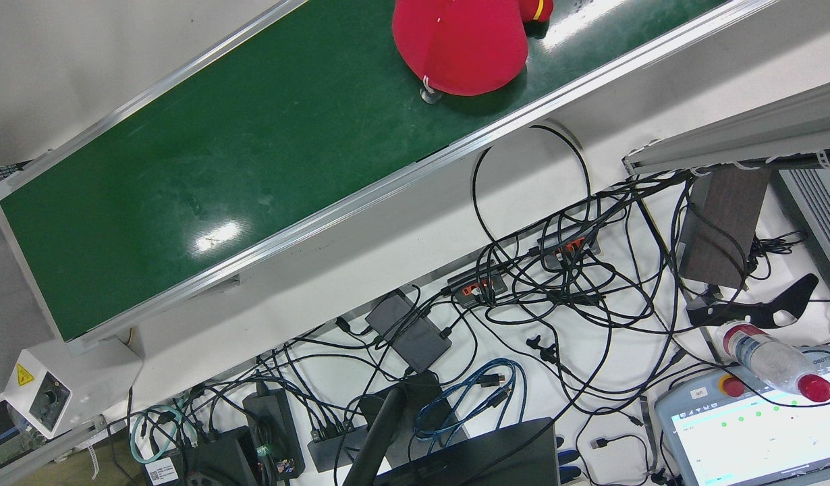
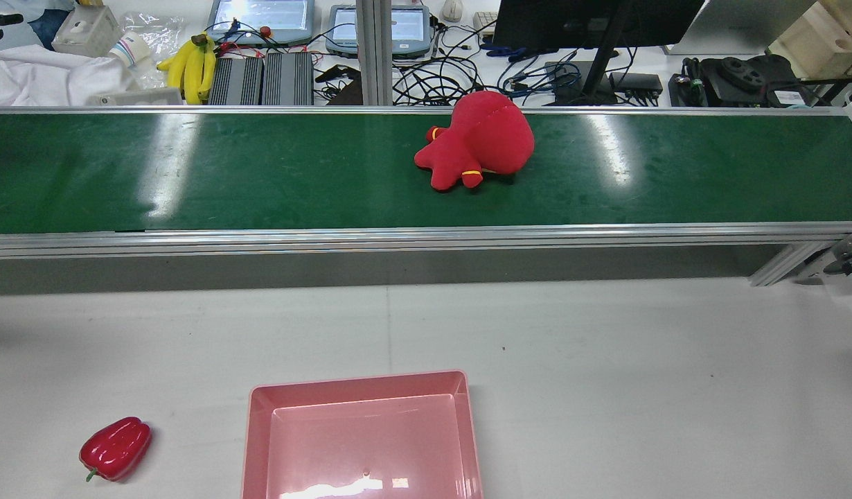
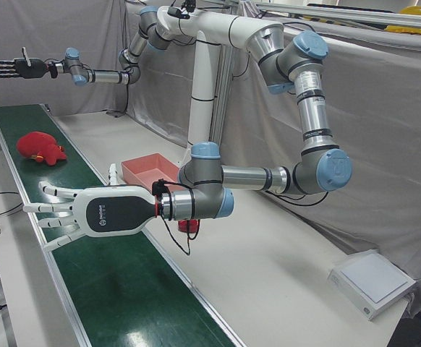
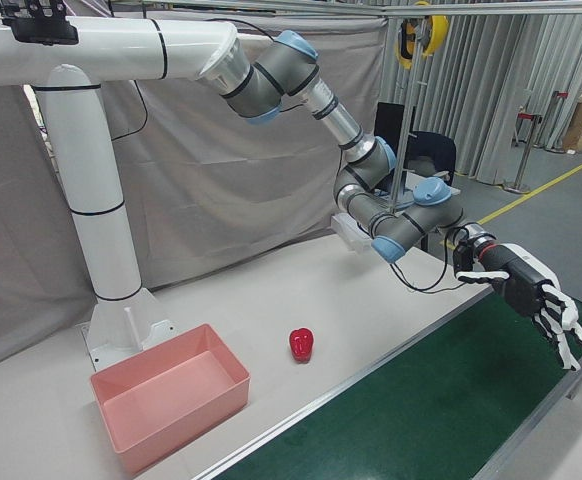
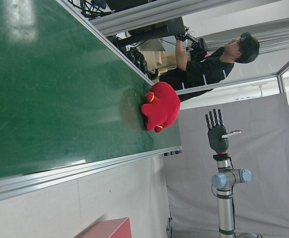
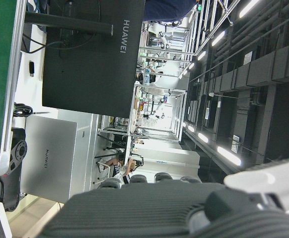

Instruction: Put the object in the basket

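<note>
**Plush on belt, both hands empty – soft grab needed**

L hand (image 3: 95,212) holds nothing, fingers fanned wide. The plush (image 3: 40,147) lies well beyond its fingertips, further along the belt (image 2: 260,173), roughly between it and the R hand (image 3: 11,67). It is on its side, round body toward the belt's far rail, stubby limbs w/ yellow bands pointing back toward the robot.

Handling, my guess: light, stuffed, squashy. It'll give under the fingers rather than slip, and nothing on it can break. The fabric looks grippy. Best hold is prob. around the fat body, fingers wrapped from above. The limbs are small and floppy, so a pinch there would let it dangle and swing. It sits flat and shouldn't roll.

Pose: L hand is low over the belt, palm side-on, forearm about level and lying across the belt edge, elbow folded back over the table. R hand is about as high, fingers straight and a bit apart, also empty, arm stretched long. Its own cam sees a monitor, a laptop, the room and a strip of the belt, no belt work.

Further out from L hand, back across the table toward the pedestal: a pepper (image 4: 302,343) just behind the forearm, then the basket (image 4: 171,410), pink, nothing in it. The pepper could equally be the obj. meant: glossy, firmer, likely more slippery. Past the belt's far side a person sits at the desks.
</note>
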